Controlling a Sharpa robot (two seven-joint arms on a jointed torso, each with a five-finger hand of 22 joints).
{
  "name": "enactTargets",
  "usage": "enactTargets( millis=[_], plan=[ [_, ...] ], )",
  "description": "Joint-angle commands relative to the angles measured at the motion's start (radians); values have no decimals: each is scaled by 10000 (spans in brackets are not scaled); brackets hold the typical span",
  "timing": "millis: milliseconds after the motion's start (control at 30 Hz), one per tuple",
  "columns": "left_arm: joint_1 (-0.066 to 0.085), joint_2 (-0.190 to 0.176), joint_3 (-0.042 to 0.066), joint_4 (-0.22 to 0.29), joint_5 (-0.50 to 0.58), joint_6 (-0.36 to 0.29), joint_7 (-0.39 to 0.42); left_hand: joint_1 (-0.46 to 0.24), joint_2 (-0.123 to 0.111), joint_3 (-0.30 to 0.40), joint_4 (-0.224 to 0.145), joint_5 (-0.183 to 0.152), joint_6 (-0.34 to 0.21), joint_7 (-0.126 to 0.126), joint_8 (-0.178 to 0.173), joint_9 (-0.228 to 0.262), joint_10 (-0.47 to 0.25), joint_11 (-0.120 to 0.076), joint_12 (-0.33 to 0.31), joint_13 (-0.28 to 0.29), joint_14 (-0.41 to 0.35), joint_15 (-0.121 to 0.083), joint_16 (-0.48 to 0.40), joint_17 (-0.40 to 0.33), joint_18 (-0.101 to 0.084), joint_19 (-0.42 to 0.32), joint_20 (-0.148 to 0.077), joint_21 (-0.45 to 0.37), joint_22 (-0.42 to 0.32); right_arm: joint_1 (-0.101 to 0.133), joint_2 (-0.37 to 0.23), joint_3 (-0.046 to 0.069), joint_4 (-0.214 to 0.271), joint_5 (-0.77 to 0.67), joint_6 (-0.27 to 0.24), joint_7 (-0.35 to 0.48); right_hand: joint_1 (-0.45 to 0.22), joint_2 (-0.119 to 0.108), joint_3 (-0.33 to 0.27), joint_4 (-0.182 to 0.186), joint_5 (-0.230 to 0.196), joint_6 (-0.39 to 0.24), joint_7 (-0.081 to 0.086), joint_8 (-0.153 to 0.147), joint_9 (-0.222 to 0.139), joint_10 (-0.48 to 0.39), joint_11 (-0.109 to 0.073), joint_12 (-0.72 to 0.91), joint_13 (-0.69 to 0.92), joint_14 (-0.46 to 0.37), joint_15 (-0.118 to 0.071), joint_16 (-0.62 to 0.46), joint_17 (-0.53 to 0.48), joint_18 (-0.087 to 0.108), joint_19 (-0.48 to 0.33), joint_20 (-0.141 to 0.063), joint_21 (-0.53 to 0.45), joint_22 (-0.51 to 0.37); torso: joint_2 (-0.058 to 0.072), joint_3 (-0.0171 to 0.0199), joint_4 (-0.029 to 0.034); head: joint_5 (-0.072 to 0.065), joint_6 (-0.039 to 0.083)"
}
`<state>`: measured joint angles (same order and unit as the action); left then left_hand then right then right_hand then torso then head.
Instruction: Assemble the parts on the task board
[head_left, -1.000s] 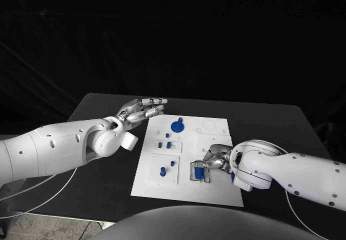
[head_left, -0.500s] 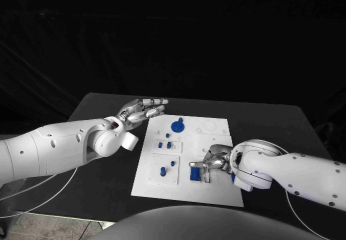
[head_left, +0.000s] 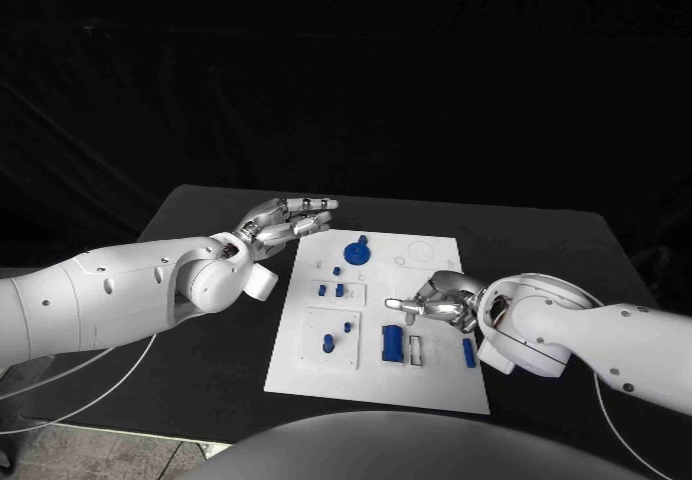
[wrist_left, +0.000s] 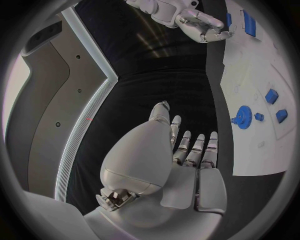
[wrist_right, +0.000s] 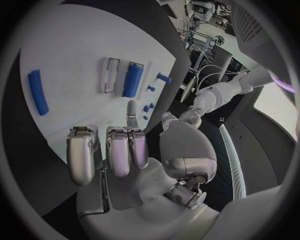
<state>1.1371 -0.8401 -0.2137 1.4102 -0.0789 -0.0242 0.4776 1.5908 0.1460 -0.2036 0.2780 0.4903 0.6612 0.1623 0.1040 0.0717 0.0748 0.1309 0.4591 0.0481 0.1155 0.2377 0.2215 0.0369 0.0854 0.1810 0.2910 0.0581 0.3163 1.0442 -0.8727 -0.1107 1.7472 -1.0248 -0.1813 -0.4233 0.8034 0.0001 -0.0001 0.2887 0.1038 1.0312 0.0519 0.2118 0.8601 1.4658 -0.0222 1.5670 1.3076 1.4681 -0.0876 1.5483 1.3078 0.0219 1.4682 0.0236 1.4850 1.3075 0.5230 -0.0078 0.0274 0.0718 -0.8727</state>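
The black desk (head_left: 188, 370) holds the white board (head_left: 378, 380). The left hand (head_left: 286, 217) floats beside it – fingers straight, holding nothing. The right hand (head_left: 437, 298) hangs over the board, fingers loosely curled, empty – blue parts (head_left: 392, 343) lie below it.

Left silver many-fingered hand (head_left: 287, 217) raised on its white arm, fingers straight and apart, holding nothing. Right silver hand (head_left: 437, 299) low, fingers curled in, nothing in them.

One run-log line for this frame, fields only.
left hand: open, beside task board | right hand: empty, above board | long blue part: lying in slot
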Motion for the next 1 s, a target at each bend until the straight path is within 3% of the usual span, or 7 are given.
enactTargets(
  millis=[33,333,500,633,767,900,1000],
  plan=[
    [4,26,5,0,32,181,48,85,9,-6,-70,35,32,-3,35,8,29,69,54,16,69,-13,32,10,-68,61,17,28,-9,216,-239,7,173,1158,-944,1548,272,0,-109,-6,232,68,-66,143,87,1050,-19,38,2632,965,25,69,2336,9,645,31,55,2331,-4,-2,9,-57,1],
    [3,49,5,-21,32,168,38,109,15,3,-80,65,60,19,47,11,53,98,103,22,79,-14,39,10,-63,74,17,31,-5,655,-1033,-5,193,1247,513,685,2031,-56,-264,-571,2952,-286,-101,514,382,1050,-55,38,2632,967,-17,81,2353,-17,690,-21,151,2367,-6,-14,5,-99,1],
    [3,64,4,-36,31,179,38,123,15,7,-87,78,64,29,51,11,74,114,143,27,86,-17,44,11,-60,78,17,31,-9,607,-1220,-36,247,685,1119,514,3074,-139,-217,-1231,2264,-473,-71,655,483,1050,-35,38,2632,964,5,75,2345,-12,677,-3,128,2359,-8,0,-7,-96,1],
    [1,74,4,-46,30,194,44,132,16,10,-91,86,65,35,53,11,86,121,164,29,88,-20,45,11,-59,78,17,30,-16,496,-1242,-48,373,-272,1075,640,3527,-106,-315,-1546,1314,-495,-125,1168,939,1050,-70,38,2632,967,-22,82,2359,-27,705,-10,184,2380,-1,9,-3,-105,1],
    [-3,71,4,-47,27,202,48,144,19,16,-98,96,62,42,54,10,97,132,173,30,89,-23,46,10,-57,77,17,29,-24,363,-1165,-57,491,-1259,939,780,3676,-76,-503,-1667,836,-632,-211,1913,1748,1050,-144,38,2632,965,-80,76,2348,-35,718,-57,211,2391,0,9,-4,-103,1],
    [-6,56,4,-43,25,211,47,144,19,16,-98,96,62,42,54,10,97,132,173,30,89,-23,46,10,-57,77,17,29,-24,133,-1011,-61,593,-2316,687,869,3660,-48,-832,-1619,432,-1054,-340,3076,3188,1050,-248,38,2632,959,-158,57,2316,-37,723,-139,216,2394,11,6,0,-102,1],
    [-8,48,4,-40,25,214,48,157,22,21,-104,104,77,49,58,12,108,141,189,32,92,-23,47,10,-56,77,17,28,-29,-9,-861,-62,576,-2808,600,878,3634,-67,-950,-1545,267,-1196,-384,3457,3698,1050,-287,38,2632,951,-205,38,2283,-38,725,-171,215,2394,11,0,5,-109,1]
  ],
)
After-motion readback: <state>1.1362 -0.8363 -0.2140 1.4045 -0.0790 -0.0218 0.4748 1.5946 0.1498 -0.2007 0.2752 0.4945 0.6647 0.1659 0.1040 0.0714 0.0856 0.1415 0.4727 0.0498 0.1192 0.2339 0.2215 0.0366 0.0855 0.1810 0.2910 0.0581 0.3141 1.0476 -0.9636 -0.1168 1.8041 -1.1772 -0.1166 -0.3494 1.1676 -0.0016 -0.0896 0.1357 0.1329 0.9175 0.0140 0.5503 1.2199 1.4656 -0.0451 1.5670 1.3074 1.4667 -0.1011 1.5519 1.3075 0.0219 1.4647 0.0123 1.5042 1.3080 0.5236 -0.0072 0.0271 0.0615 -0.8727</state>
